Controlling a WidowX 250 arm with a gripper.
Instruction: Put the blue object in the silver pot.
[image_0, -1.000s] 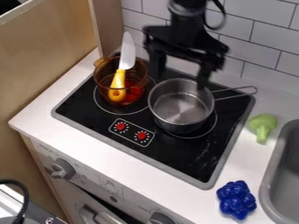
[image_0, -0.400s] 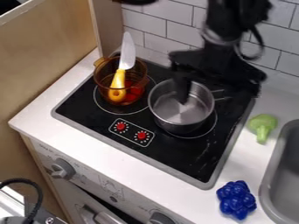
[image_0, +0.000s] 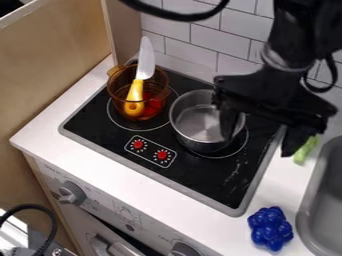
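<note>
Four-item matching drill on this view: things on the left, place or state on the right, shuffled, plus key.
Things
1. knife
2. silver pot
3. blue object
4. hand

Place or state
A. on the white counter, near the sink
B. held up in the air, fingers apart
C. standing directly on the black stovetop
D. in the amber pot, yellow handle down

Pairs: 1-D, 2-C, 3-A, 4-B

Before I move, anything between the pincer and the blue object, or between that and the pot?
Nothing visible blocks the pincer from the blue object, or that from the silver pot. The green broccoli shows partly behind one finger, off both lines.
</note>
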